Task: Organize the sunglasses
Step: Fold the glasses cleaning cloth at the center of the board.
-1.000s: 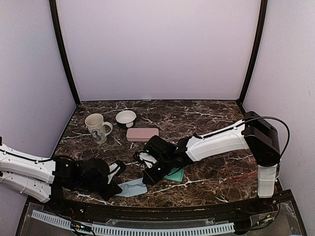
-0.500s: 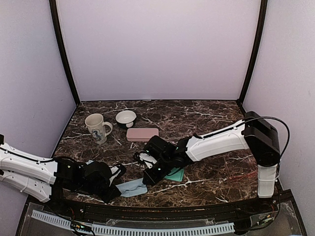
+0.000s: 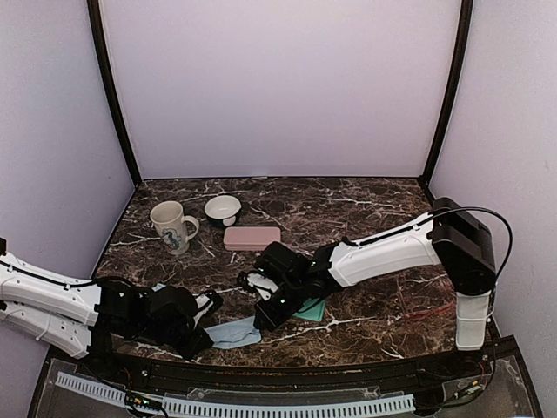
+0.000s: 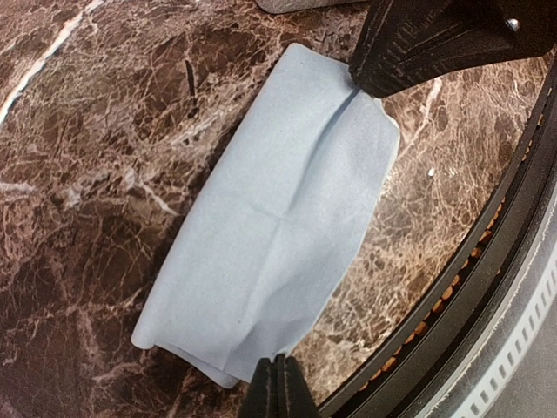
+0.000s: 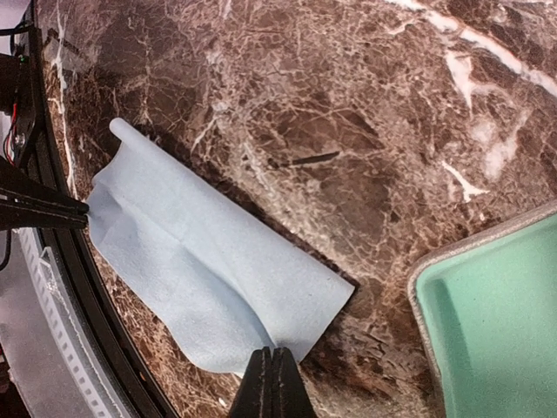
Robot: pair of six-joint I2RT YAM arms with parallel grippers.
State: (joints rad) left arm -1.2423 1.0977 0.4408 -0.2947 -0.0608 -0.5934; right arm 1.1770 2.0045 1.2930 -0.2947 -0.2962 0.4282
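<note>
A light-blue cloth (image 3: 233, 333) lies near the table's front edge, stretched between my two grippers. My left gripper (image 4: 277, 373) is shut on its near-left end, as the right wrist view (image 5: 80, 209) also shows. My right gripper (image 5: 271, 364) is shut on the other end, where the cloth (image 4: 278, 218) creases under the right fingers (image 4: 409, 52). A thin red frame (image 3: 424, 311) shows faintly by the right arm's base. I cannot make out the black sunglasses.
An open grey case with a green lining (image 5: 496, 322) lies just right of the cloth, under the right arm (image 3: 309, 309). A pink case (image 3: 251, 238), a mug (image 3: 174, 226) and a white bowl (image 3: 223, 209) stand further back. The table's black front rim (image 4: 452, 296) is close.
The left gripper has barely moved, and the cloth lies much as before. The right arm has barely moved.
</note>
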